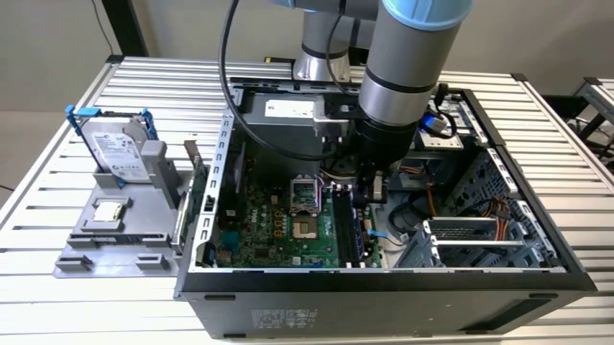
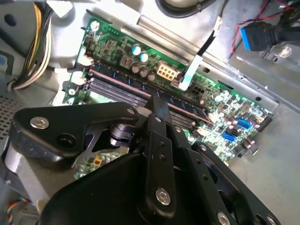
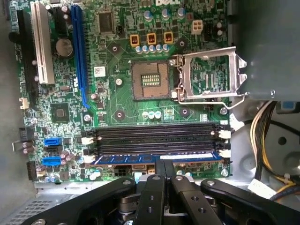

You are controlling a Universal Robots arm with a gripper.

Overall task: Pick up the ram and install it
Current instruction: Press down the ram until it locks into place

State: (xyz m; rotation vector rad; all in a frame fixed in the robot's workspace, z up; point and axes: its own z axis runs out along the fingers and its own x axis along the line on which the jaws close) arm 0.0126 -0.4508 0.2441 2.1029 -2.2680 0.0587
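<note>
Inside the open computer case, a black and grey sheet-metal box lying on a ribbed aluminium table, the arm reaches straight down over the green motherboard. The gripper, built of matte black linkage bars with silver screws, has its two slim fingers pressed together over the ram, a long, flat blue circuit-board stick that stands on edge in the memory slot nearest the board's edge. The ram lies along the slot between the white end latches, parallel to the three empty black slots beside it. Whether the fingertips pinch the stick's top edge or merely press on it cannot be told. In the second wrist view the fingers meet the same row of slots on the glossy board. Beyond the slots sits the square processor socket with its steel retention frame swung open. At the exterior view's left, a grey plastic stand holds an upright hard drive in blue brackets.
</note>
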